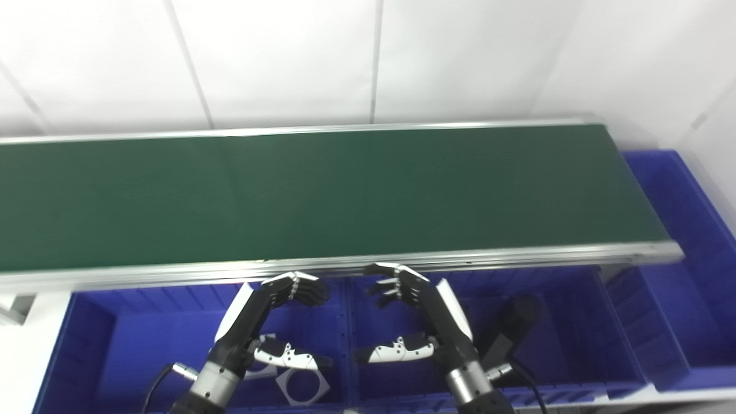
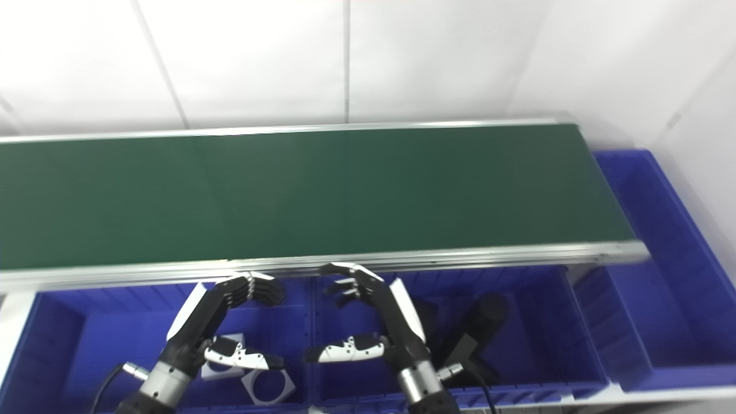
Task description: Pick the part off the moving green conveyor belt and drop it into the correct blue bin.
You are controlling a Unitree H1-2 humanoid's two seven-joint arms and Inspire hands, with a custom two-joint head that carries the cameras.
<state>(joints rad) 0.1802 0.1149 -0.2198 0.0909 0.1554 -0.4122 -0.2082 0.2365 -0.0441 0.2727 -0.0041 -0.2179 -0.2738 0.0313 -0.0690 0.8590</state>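
Observation:
The green conveyor belt [image 1: 322, 195] runs across the view and carries no part that I can see. My left hand [image 1: 270, 322] hovers over the left blue bin [image 1: 115, 339], fingers curled apart from the thumb, holding nothing. My right hand [image 1: 414, 313] hovers over the middle blue bin [image 1: 569, 322], also open and empty. Both hands sit just in front of the belt's near rail. White square parts with round holes [image 1: 302, 386] lie in the left bin under my left hand. Black parts [image 1: 512, 328] lie in the middle bin.
A third blue bin [image 1: 684, 230] stands at the belt's right end. The aluminium belt rail [image 1: 460, 256] runs just above the bins. A white tiled wall [image 1: 345, 57] stands behind the belt.

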